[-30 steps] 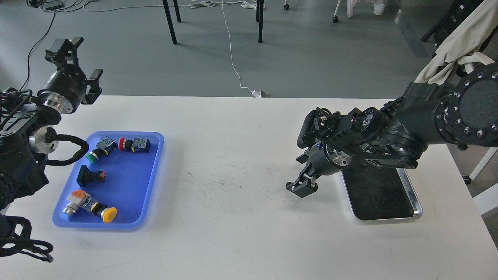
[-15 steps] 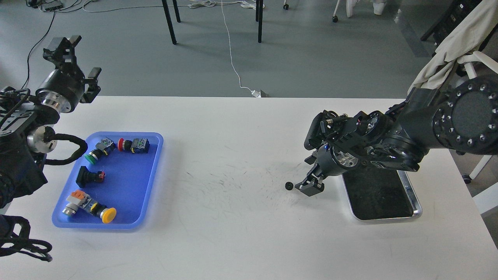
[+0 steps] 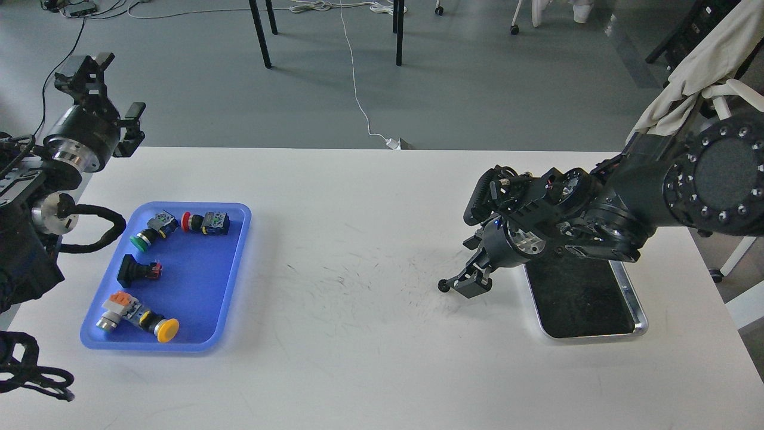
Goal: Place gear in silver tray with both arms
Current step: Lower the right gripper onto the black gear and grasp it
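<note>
The right claw (image 3: 464,283) has eased back toward the gear (image 3: 443,286), which lies on the table (image 3: 370,334) touching its tip, ungripped, left of the tray (image 3: 638,325); its opening I cannot tell, while the left claw (image 3: 107,89) hangs open.

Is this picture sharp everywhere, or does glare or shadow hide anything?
Head view: mostly sharp and evenly lit. The silver tray shows bright glints along its rim, with a dark bottom. The blue tray casts a faint bluish shadow on the white table. The right gripper is black on white, so its fingers stand out. The small gear beside it is a tiny dark speck.
</note>
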Controlling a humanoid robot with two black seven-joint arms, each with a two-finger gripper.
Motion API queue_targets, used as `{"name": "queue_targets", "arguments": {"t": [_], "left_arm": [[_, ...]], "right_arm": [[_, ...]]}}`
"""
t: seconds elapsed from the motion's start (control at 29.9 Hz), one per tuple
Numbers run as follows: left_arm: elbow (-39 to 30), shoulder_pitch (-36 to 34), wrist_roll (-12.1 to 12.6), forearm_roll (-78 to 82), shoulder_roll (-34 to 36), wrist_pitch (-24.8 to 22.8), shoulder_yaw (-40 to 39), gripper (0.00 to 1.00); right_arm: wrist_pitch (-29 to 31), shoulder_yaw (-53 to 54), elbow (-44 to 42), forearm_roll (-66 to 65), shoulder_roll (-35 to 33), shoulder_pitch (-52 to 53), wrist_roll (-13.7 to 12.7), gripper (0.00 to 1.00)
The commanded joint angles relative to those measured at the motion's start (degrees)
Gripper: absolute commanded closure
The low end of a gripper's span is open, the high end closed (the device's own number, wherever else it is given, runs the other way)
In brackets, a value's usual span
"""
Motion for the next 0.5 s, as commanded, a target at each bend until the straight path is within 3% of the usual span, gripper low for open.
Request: {"name": "queue_targets", "arguments": {"t": [0.0, 0.47], "left_arm": [[0.0, 0.0, -0.1, 0.0, 0.0, 0.0, 0.0, 0.01], [0.0, 0.0, -0.1, 0.0, 0.0, 0.0, 0.1, 0.01]], "right_arm": [[-0.2, 1.8, 0.4, 0.6, 0.0, 0.2, 0.0, 0.11], [-1.5, 4.5, 4.0, 0.3, 0.0, -0.1, 0.0, 0.11]]}}
